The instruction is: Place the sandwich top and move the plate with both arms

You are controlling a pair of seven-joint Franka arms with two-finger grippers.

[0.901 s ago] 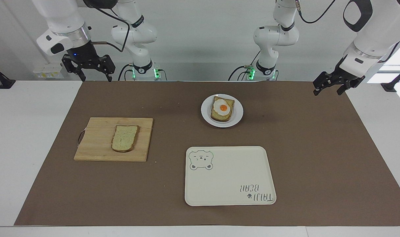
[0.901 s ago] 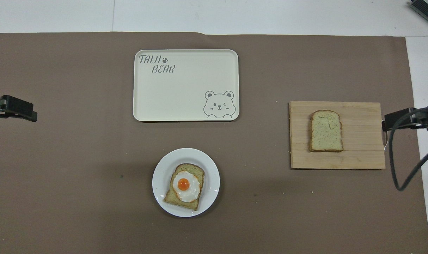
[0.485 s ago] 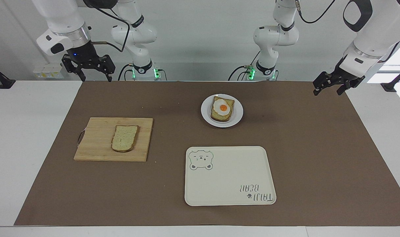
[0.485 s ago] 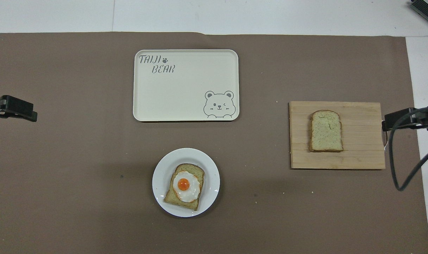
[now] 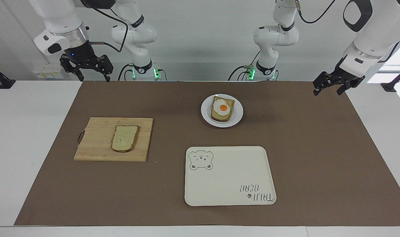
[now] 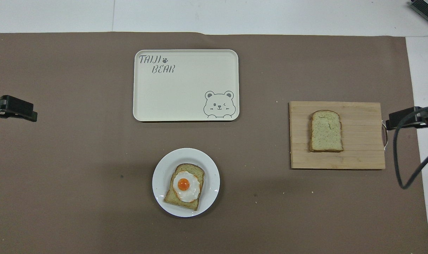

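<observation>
Lying flat on a pale wooden slatted cutting board (image 5: 114, 139) toward the right arm's end of the tabletop, the sandwich top (image 5: 124, 138), a plain slice of pale speckled bread with a brown crust, looks light, soft and easily crushed, so I would judge it best pinched gently across two opposite crust edges, where it is firmest, and kept level so it does not sag or tear. The small round white plate (image 5: 238, 116) sits nearer the robots than the cream rectangular tray with a bear drawing (image 5: 229, 176), and carries a second bread slice topped with a fried egg (image 5: 222, 108). The plate is probably stiff, smooth and slippery, with a thin rim, so two grips on opposite parts of the rim seem wise, lifted evenly lest the egg slide. The right gripper (image 5: 86, 70) hangs with its jaws apart and empty above the brown mat's side edge, just past the handle end of the board. The left gripper (image 5: 330, 87) waits, jaws likewise apart and empty, over the mat's edge at the left arm's end.
</observation>
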